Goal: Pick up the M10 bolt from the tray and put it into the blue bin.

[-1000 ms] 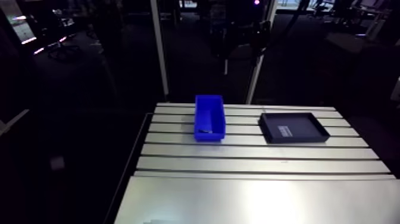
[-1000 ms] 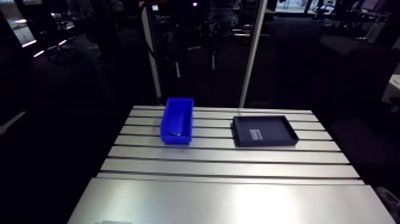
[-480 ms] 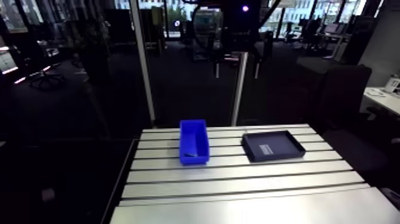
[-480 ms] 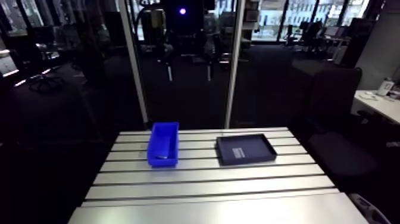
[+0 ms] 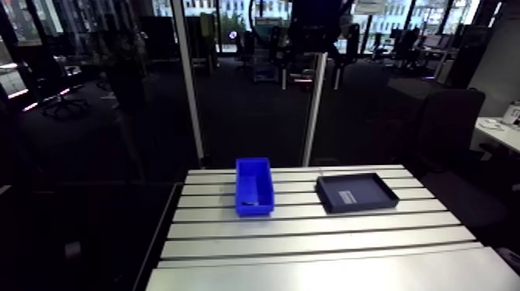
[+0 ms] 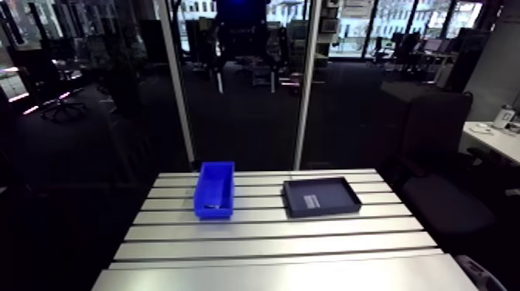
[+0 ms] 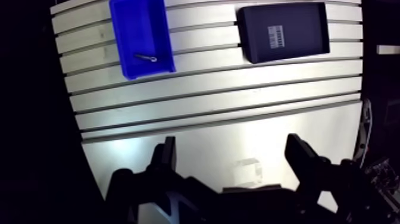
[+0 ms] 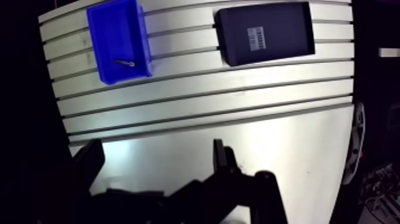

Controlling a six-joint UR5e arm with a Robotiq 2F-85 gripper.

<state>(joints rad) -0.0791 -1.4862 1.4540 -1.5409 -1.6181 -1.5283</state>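
Observation:
The blue bin [image 7: 128,30] stands on the slotted table, far ahead of my gripper in the wrist view. A small metal bolt [image 7: 146,58] lies inside it, near the end closer to me. Beside the bin sits the black tray [image 7: 303,30], which holds only a white label [image 7: 277,38]. My gripper [image 7: 231,146] hangs high over the table's smooth front plate, open, with nothing between its dark fingers [image 7: 165,156]. The arm view shows the bin [image 5: 254,184] and the tray [image 5: 357,193] side by side at the table's far end.
The aluminium table [image 7: 208,101] has long slots running across it and a plain plate [image 5: 325,271] at the near end. Its left edge [image 7: 71,113] drops off into darkness. A dark office chair [image 5: 453,131] stands beyond the far right corner.
The arm view has lifted and pulled back, so the bin and tray look smaller and more of the room shows. The camera moved; bin, tray and bolt stay put.

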